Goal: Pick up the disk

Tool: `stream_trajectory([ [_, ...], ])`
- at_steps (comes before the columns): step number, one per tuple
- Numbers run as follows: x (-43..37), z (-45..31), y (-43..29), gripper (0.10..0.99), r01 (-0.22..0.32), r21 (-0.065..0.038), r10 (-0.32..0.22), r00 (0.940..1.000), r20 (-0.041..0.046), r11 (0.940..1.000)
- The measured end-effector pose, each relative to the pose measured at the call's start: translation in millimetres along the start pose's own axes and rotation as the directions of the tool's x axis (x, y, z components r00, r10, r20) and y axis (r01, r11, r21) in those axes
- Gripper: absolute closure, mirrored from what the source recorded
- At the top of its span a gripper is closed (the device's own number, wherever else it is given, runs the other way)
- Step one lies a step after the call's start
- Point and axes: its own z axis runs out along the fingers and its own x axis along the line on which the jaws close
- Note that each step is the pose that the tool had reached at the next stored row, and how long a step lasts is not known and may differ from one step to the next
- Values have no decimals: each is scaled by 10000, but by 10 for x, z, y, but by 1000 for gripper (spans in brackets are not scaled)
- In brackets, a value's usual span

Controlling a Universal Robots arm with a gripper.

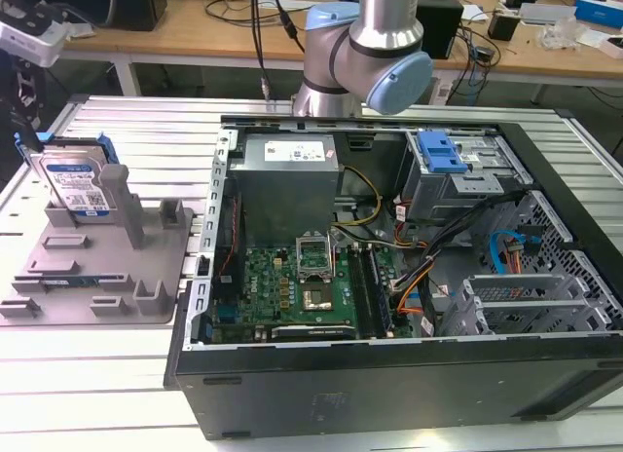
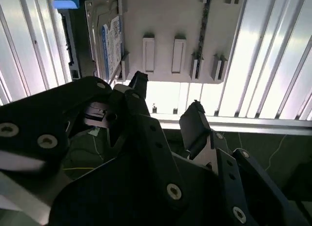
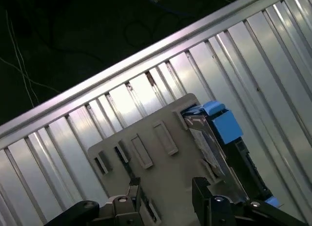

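The disk (image 1: 78, 184) is a silver drive with a blue-and-white label and blue side rails. It stands on edge in a slot at the back of the grey holder tray (image 1: 97, 267), on the exterior view's left. Both wrist views look down on the disk (image 2: 105, 38) (image 3: 209, 138) and the tray (image 2: 165, 21) (image 3: 146, 133) from above. My gripper (image 2: 166, 95) (image 3: 166, 187) hangs open over the tray, off to one side of the disk and well clear of it. Its two black fingers (image 2: 195, 114) stand apart with nothing between them.
An open computer case (image 1: 389, 277) fills the middle and the exterior view's right, with a blue-fronted drive cage (image 1: 443, 160) inside. The arm's base (image 1: 360, 53) rises behind the case. Everything rests on a ribbed metal table (image 1: 97, 374), whose edge (image 3: 146, 55) runs close to the tray.
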Motion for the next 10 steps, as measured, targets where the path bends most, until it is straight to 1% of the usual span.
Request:
stream_trajectory([
  [2,0,1,0,545,425,4,-425,9991,-14,9991],
  [3,0,2,0,545,913,6,-913,9958,-31,9958],
  [4,0,3,0,545,1222,6,-1222,9925,-42,9925],
  [5,0,5,0,545,1535,6,-1535,9881,-54,9881],
  [6,0,5,0,545,1723,5,-1723,9850,-61,9850],
  [7,0,7,0,545,1996,3,-1996,9799,-71,9799],
  [9,0,10,0,545,2364,0,-2363,9716,-86,9717],
  [10,0,13,-1,545,2611,-2,-2610,9653,-96,9653],
])
